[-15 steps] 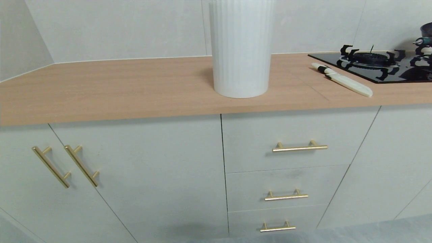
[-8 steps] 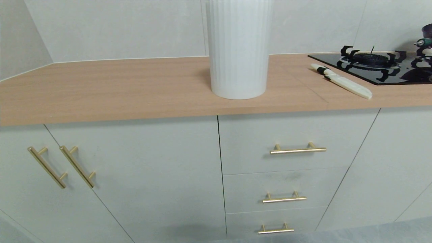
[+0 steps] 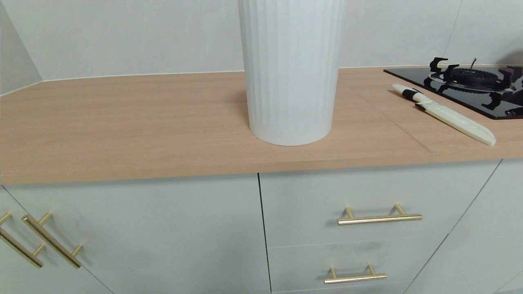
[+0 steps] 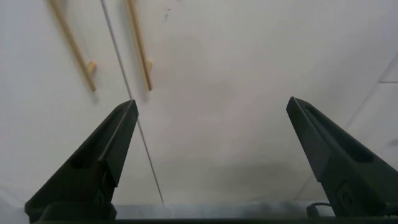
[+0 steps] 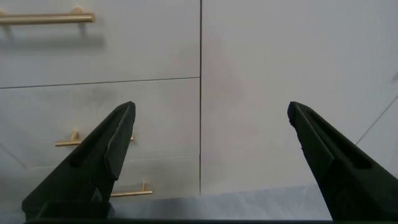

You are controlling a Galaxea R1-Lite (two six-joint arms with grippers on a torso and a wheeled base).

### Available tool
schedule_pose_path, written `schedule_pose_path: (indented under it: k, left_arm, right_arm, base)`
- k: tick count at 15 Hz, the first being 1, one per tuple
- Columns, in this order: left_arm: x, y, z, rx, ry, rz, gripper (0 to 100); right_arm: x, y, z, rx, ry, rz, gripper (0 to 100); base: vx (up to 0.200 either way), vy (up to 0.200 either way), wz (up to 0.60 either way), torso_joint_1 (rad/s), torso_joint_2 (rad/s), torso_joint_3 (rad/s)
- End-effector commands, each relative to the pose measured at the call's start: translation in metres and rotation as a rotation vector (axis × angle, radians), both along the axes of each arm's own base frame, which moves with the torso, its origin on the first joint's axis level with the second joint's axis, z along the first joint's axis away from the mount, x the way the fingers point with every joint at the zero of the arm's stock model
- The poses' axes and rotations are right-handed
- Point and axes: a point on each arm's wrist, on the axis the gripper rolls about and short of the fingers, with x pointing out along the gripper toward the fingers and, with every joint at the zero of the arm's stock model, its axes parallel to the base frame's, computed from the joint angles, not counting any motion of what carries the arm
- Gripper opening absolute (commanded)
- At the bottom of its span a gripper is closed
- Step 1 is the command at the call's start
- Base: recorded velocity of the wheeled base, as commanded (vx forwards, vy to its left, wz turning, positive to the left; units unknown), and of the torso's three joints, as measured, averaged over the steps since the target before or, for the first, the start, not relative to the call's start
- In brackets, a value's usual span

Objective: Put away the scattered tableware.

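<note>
Left claw [image 4: 211, 106]: two dark fingers spread wide, nothing between them. It hangs low in front of a pale cabinet door [image 4: 211, 74]. Beyond the fingers, the seam between two doors, with a slim gold bar handle [image 4: 140, 46] on each side of it.

Right claw [image 5: 211, 109]: also spread wide, gripping nothing. It faces a stack of drawer fronts [image 5: 99, 106] with gold handles, and a plain panel beside them across a vertical seam.

Head view, cabinet front: door handles [image 3: 51, 246] low on the robot's left. Top drawer handle [image 3: 379, 219] and a second drawer handle [image 3: 354, 278] below it, right of the centre seam.

Worktop [image 3: 122, 122]: light wood grain, running the full width above the cabinets.

White ribbed container [image 3: 291, 73]: tall, upright, round, standing on the worktop a little back from the front edge, above the seam between door and drawers. Its top is cut off by the frame, so I cannot tell what is inside.

Knife [image 3: 443, 114]: the task's piece. It lies flat on the worktop to the robot's right, well apart from the container. Cream-coloured with a black band near the handle end. Handle end points toward the back, tip toward the front edge. It sits just beside the near edge of the hob, not on it.

Hob [image 3: 457, 87]: black glass set into the worktop at the far right, with a black burner grate [image 3: 474, 75] on it.

Wall [image 3: 143, 36]: pale tiles behind the worktop.
</note>
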Motion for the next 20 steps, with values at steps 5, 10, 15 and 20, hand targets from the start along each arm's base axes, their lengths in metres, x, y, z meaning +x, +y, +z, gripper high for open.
schedule_pose_path:
  k: [5,10,15,20]
  left_arm:
    - [0.0000,0.0000,0.0001,0.000,0.000,0.001,100]
    - [0.0000,0.0000,0.0001,-0.002,0.000,0.001,100]
    - [0.0000,0.0000,0.0001,-0.002,0.000,0.001,100]
    - [0.0000,0.0000,0.0001,-0.002,0.000,0.001,100]
  right_arm:
    - [0.0001,0.0000,-0.0001,-0.001,0.002,0.001,100]
    - [0.0001,0.0000,-0.0001,-0.001,0.002,0.001,100]
    - [0.0001,0.0000,-0.0001,0.002,0.002,0.001,100]
    - [0.0000,0.0000,0.0004,0.001,0.000,-0.001,100]
  base:
    - [0.000,0.000,0.00,0.004,-0.04,-0.037]
    - [0.000,0.000,0.00,0.102,-0.35,-0.289]
    - [0.000,0.000,0.00,0.153,-0.49,-0.306]
    - [0.000,0.000,0.00,0.189,-0.48,-0.289]
